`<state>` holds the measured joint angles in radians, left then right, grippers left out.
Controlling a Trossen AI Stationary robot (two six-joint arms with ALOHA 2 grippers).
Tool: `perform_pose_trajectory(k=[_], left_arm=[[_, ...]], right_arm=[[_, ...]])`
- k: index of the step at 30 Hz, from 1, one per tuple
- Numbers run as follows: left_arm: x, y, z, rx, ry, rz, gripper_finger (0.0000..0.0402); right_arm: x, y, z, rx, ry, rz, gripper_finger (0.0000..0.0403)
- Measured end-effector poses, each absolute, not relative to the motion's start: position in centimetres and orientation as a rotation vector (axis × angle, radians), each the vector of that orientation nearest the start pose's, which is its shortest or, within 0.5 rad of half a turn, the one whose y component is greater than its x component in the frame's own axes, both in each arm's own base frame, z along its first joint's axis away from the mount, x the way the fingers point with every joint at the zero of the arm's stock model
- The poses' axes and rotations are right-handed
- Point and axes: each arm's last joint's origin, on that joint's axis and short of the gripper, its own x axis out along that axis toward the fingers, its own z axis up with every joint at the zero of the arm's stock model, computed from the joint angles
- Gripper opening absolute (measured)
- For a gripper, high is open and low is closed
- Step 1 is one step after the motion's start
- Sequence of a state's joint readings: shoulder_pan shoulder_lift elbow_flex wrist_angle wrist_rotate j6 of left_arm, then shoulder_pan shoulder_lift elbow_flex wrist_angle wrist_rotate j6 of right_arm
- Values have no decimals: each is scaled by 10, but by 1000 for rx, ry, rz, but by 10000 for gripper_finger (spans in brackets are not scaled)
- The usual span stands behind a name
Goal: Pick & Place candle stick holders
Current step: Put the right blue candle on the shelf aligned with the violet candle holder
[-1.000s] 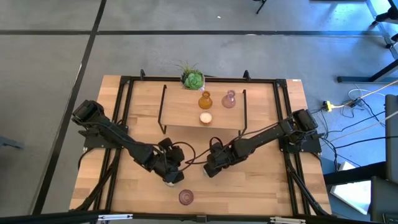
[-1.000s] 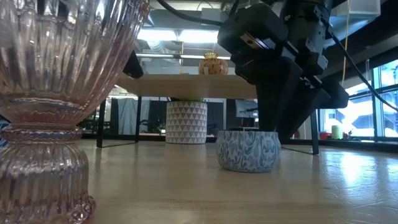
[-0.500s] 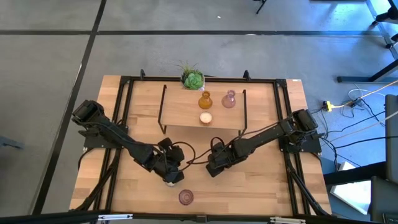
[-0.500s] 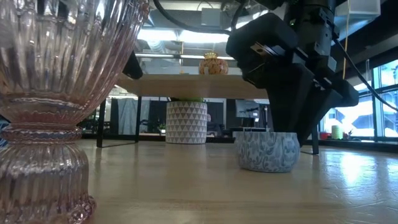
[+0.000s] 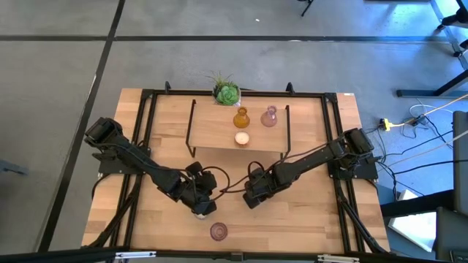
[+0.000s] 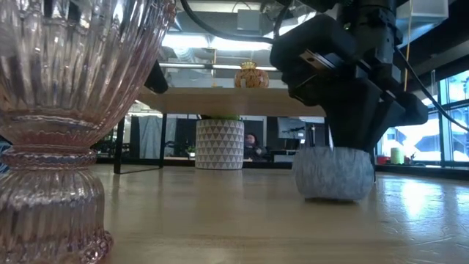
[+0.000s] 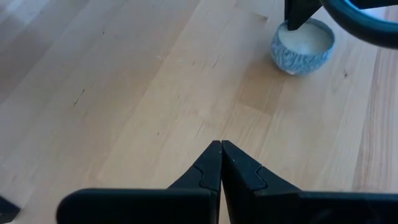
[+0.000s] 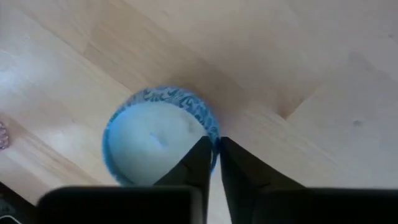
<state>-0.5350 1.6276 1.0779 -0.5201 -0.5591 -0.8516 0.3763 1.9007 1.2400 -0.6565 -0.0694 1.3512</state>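
Light wooden table carrying a small raised wooden shelf with amber, pink glass and cream candle holders, a potted plant behind, a pinkish-purple glass holder near the front edge, and a blue-patterned holder mid-table.

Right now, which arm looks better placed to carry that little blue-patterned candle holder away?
The right one. Its right gripper is pinched on the rim of the blue-patterned candle holder, and the low view shows it directly above. The left gripper is shut on nothing, apart from it.
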Motion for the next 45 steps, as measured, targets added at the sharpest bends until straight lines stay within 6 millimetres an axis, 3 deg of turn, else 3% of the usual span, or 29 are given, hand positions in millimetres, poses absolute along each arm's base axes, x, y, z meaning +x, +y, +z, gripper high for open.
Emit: perform_pose_trajectory(k=[6,10,14,18,23,26,30,40,45], left_arm=[[282,-150,209,-236,831,385,2],[279,-151,207,-224,856,377,2],[272,-153,207,-208,889,395,2],[259,-151,218,-203,853,453,3],[244,-146,238,-224,769,513,2],[238,-142,248,-232,728,523,3],[234,-139,256,-241,697,527,2],[230,-143,258,-263,693,511,3],[227,-147,258,-276,692,505,2]], right_arm=[[333,136,159,951,1358,-508,5],[335,141,177,901,1406,-483,3],[339,142,214,785,1440,-486,2],[341,135,268,647,1419,-509,1],[334,109,329,513,1373,-602,1],[338,90,349,496,1280,-601,1],[339,64,360,486,1241,-625,0],[346,13,357,416,1278,-623,0],[345,7,358,236,1326,-494,0]])
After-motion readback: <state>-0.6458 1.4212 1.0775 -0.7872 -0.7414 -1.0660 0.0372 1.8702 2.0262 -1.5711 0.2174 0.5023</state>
